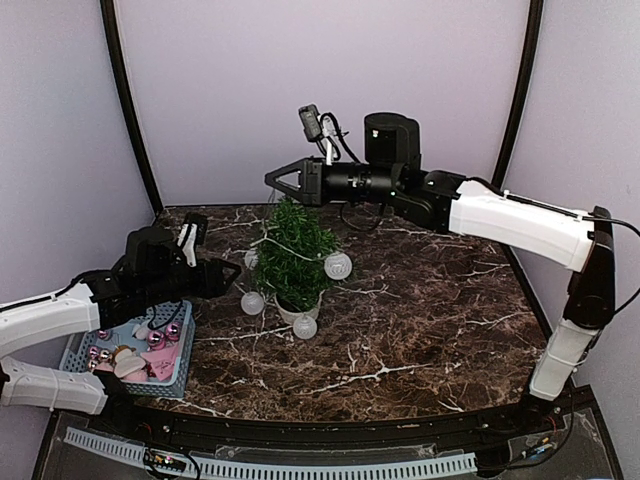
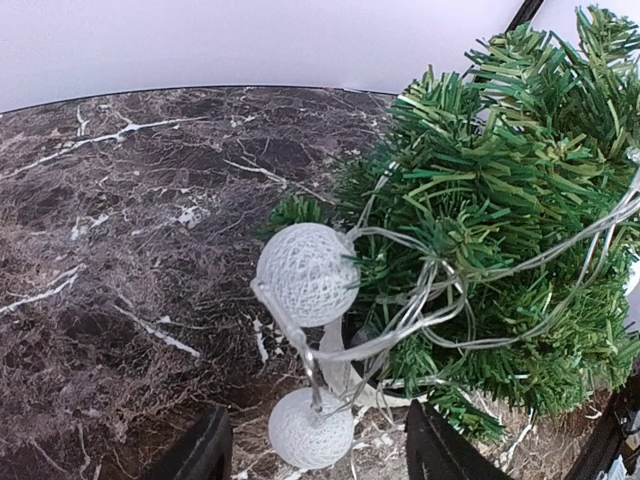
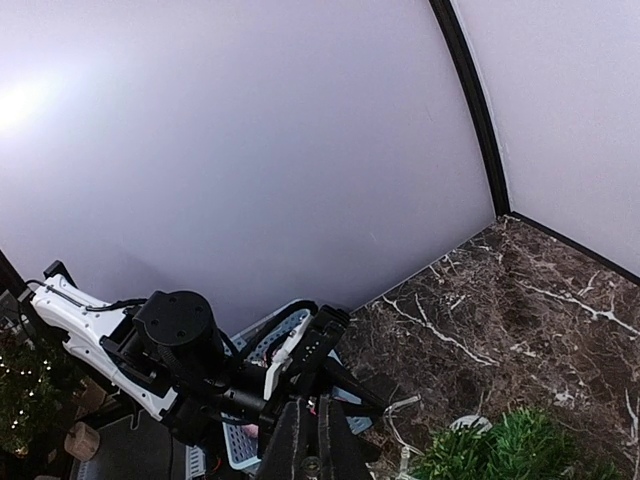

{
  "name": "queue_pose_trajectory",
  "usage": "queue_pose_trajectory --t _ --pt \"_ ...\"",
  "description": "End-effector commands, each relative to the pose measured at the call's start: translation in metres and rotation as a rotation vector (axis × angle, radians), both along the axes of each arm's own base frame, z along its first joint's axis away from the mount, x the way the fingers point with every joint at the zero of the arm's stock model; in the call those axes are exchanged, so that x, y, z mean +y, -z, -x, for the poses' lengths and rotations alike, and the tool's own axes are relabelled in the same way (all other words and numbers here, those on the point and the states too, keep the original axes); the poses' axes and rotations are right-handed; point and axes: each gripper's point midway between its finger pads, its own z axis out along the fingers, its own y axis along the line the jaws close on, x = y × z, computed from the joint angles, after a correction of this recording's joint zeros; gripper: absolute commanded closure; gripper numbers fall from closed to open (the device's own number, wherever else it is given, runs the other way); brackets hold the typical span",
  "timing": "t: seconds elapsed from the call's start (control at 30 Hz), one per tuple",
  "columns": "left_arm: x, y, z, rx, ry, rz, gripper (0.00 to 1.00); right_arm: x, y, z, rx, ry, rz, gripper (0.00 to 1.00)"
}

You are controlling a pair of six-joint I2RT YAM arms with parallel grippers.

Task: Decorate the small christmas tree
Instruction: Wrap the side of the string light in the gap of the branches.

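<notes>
The small christmas tree [image 1: 293,252] stands in its white pot [image 1: 290,308] mid-table, and it fills the right of the left wrist view [image 2: 500,220]. A clear wire light string with white woven balls [image 1: 338,265] is draped over it. Two balls hang at its left side, one upper [image 2: 305,273] and one lower [image 2: 310,428]. My left gripper [image 1: 228,272] is open just left of the tree. Its fingers [image 2: 195,455] flank the lower ball without touching it. My right gripper [image 1: 272,181] hovers above the treetop, shut, with nothing visible in it [image 3: 318,415].
A light blue basket [image 1: 80,350] at the near left holds pink baubles [image 1: 158,340] and other ornaments. More white balls lie by the pot [image 1: 305,327] and at the tree's right side. Purple walls with black posts close in the marble table [image 1: 430,320].
</notes>
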Motion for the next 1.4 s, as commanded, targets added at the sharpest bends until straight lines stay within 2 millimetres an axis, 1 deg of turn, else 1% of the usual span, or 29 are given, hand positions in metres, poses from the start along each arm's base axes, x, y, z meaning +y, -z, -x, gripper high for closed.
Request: queue_pose_trajectory --t 0.0,0.13,0.17,0.23,0.27,0.3,0.33,0.37,0.43,0.47,0.5,0.53,0.57,0.6,0.63,0.67,0.7,0.73,0.77,0.8,0.83,0.9,1.03,1.17,1.23,1.37 --pt "-0.009 -0.013 -0.007 -0.059 0.030 0.057 0.45 -0.006 -0.027 0.016 -0.044 -0.030 -0.051 1.00" --pt "-0.010 -0.009 -0.015 -0.047 0.022 0.030 0.54 -0.005 -0.026 0.019 -0.043 -0.038 -0.047 1.00" --pt "-0.012 -0.007 -0.017 -0.044 0.024 0.022 0.55 -0.005 -0.027 0.020 -0.045 -0.040 -0.049 1.00" --pt "-0.011 -0.006 -0.022 -0.044 0.005 0.006 0.68 -0.004 -0.027 0.022 -0.045 -0.043 -0.047 1.00" --pt "-0.010 -0.007 -0.024 -0.047 0.001 0.002 0.80 -0.004 -0.027 0.023 -0.045 -0.045 -0.046 1.00" --pt "-0.008 -0.004 -0.025 -0.039 -0.015 -0.012 0.86 -0.005 -0.027 0.023 -0.046 -0.044 -0.044 1.00" --pt "-0.006 -0.004 -0.026 -0.037 -0.028 -0.014 0.96 -0.005 -0.028 0.024 -0.048 -0.043 -0.043 1.00" --pt "-0.001 -0.005 -0.027 -0.039 -0.054 -0.022 0.99 -0.006 -0.028 0.026 -0.049 -0.045 -0.040 1.00" --pt "0.009 -0.010 -0.026 -0.043 -0.097 -0.021 1.00 -0.006 -0.027 0.032 -0.061 -0.053 -0.026 1.00" --pt "0.014 -0.020 -0.024 -0.058 -0.115 -0.003 1.00 -0.006 -0.025 0.036 -0.070 -0.053 -0.013 1.00" --pt "0.022 -0.021 -0.024 -0.052 -0.149 -0.018 1.00 -0.005 -0.021 0.040 -0.079 -0.052 0.006 1.00" --pt "0.029 -0.031 -0.021 -0.060 -0.174 -0.005 1.00 -0.003 -0.017 0.044 -0.091 -0.052 0.022 1.00" --pt "0.040 -0.027 -0.018 -0.039 -0.219 -0.039 1.00 -0.002 -0.009 0.047 -0.094 -0.045 0.053 1.00" --pt "0.047 -0.039 -0.015 -0.055 -0.246 -0.023 1.00 -0.001 -0.002 0.052 -0.096 -0.043 0.074 1.00" --pt "0.059 -0.036 -0.012 -0.040 -0.292 -0.056 1.00 0.001 0.006 0.054 -0.096 -0.038 0.093 1.00" --pt "0.067 -0.047 -0.008 -0.057 -0.319 -0.039 1.00 0.002 0.014 0.057 -0.094 -0.034 0.107 1.00" --pt "0.078 -0.046 -0.005 -0.047 -0.359 -0.067 1.00 0.004 0.022 0.059 -0.090 -0.027 0.119 1.00" --pt "0.085 -0.056 -0.002 -0.063 -0.381 -0.054 1.00 0.005 0.029 0.060 -0.085 -0.020 0.128 1.00" --pt "0.095 -0.055 0.001 -0.052 -0.416 -0.083 1.00 0.007 0.036 0.063 -0.078 -0.021 0.136 1.00" --pt "0.101 -0.066 0.003 -0.071 -0.433 -0.074 1.00 0.010 0.040 0.064 -0.079 -0.019 0.135 1.00" --pt "0.109 -0.066 0.005 -0.066 -0.458 -0.099 1.00 0.012 0.044 0.064 -0.079 -0.013 0.135 1.00" --pt "0.117 -0.075 0.005 -0.082 -0.476 -0.128 1.00 0.018 0.051 0.064 -0.079 0.000 0.131 1.00" --pt "0.123 -0.093 -0.005 -0.114 -0.478 -0.184 1.00 0.023 0.061 0.052 -0.082 0.068 0.110 1.00" --pt "0.124 -0.096 -0.028 -0.120 -0.468 -0.205 1.00 0.023 0.073 0.039 -0.088 0.143 0.098 1.00" --pt "0.126 -0.098 -0.040 -0.121 -0.468 -0.204 1.00 0.020 0.076 0.030 -0.095 0.196 0.085 1.00" --pt "0.129 -0.106 -0.065 -0.138 -0.471 -0.193 1.00 0.021 0.079 0.020 -0.109 0.250 0.061 1.00"
